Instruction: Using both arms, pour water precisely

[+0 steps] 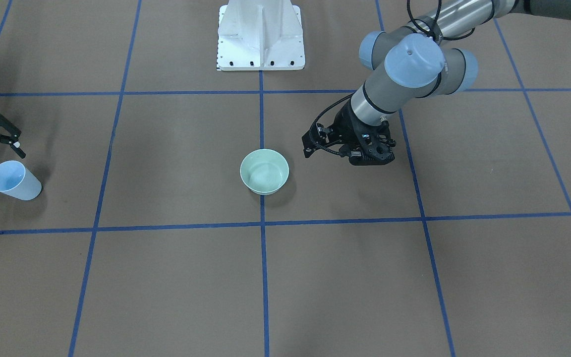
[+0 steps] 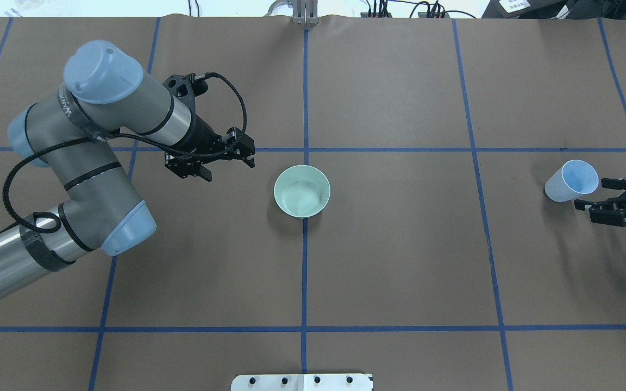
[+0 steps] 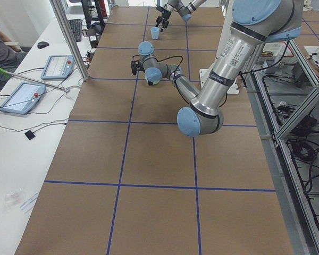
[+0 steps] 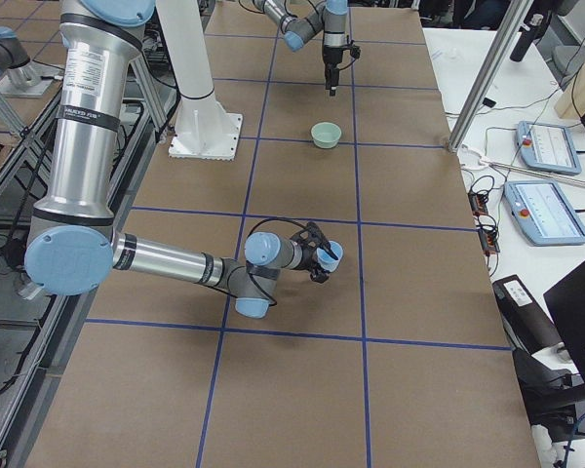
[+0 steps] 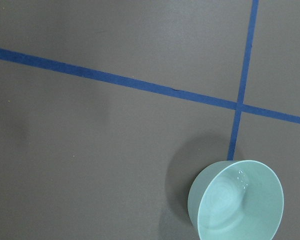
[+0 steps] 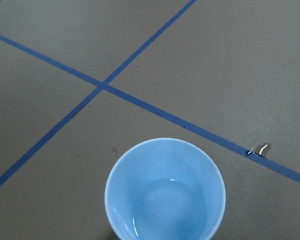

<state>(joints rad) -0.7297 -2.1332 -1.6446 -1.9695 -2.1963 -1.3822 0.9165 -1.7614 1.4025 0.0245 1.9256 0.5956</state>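
Pouring unstarted: right claw (image 2: 602, 196) gapes beside light blue plastic cup (image 2: 571, 181); left claw (image 2: 227, 167) open near pale green round bowl (image 2: 302, 191).

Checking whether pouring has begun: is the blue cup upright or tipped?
Upright: the blue cup stands on its base on the table, and the right wrist view looks down into its open mouth.

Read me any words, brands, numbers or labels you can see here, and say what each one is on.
Nothing reads clearly.
Printed lettering along the left arm: too small to read.
Printed lettering along the right arm: too small to read.
Tablet screens: blurred.
Cup and bowl: no markings visible.
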